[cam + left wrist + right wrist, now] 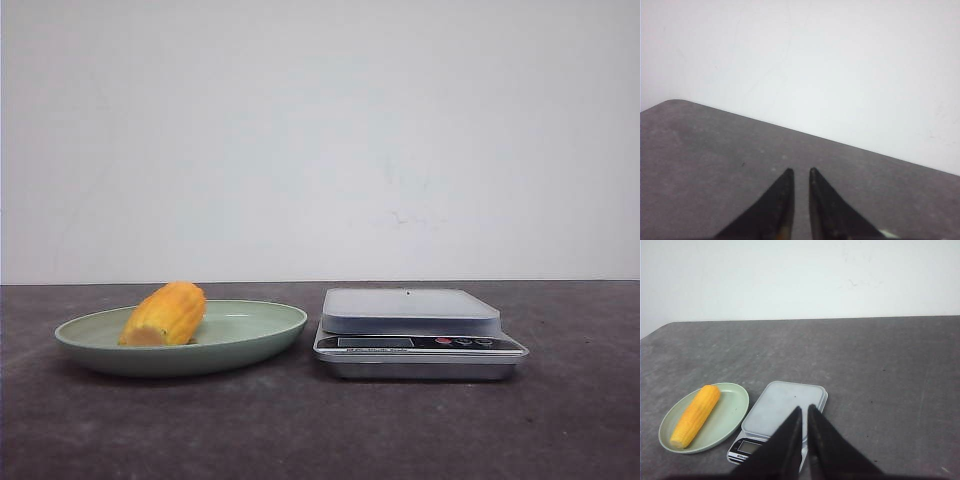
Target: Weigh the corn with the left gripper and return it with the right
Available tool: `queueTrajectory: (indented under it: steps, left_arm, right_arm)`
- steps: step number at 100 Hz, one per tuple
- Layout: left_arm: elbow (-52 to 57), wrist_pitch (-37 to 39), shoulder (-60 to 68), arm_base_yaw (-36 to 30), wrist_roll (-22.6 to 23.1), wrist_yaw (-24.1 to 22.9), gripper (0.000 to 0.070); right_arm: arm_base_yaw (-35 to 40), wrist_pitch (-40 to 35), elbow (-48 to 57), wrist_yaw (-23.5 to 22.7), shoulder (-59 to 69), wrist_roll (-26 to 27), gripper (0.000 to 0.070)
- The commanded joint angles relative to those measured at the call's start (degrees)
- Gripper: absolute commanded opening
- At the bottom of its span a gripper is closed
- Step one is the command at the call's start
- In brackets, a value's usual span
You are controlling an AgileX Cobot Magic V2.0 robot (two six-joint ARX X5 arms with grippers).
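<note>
On green plate, corn.

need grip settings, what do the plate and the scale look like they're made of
Plate: looks like matte pale-green plastic or melamine, with an even colour and soft sheen. Scale: probably brushed or satin metal platform over a silver casing, possibly plastic; grey with dull reflections.

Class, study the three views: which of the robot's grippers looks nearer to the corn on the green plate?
Probably the left. The right gripper hangs back from the scale, with the corn in its view. The left gripper sees mostly bare table and wall, with a bit of the corn and plate at the bottom edge.
</note>
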Motion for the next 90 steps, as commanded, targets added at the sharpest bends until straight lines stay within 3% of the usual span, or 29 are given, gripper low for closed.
queueTrajectory:
  steps: [1,38,90]
  left_arm:
    - [-4.0,2.5,-1.0,1.7,1.6,2.5,0.0028]
    - [-22.2,15.8,-1.5,5.7,1.6,5.6,0.0028]
    - [-25.5,12.5,-1.5,7.0,6.3,7.1,0.0028]
  right_arm:
    - [0.3,0.5,0.5,0.0,0.0,0.1,0.001]
    - [0.3,0.5,0.5,0.0,0.0,0.1,0.001]
    - [0.3,0.5,0.5,0.0,0.0,0.1,0.001]
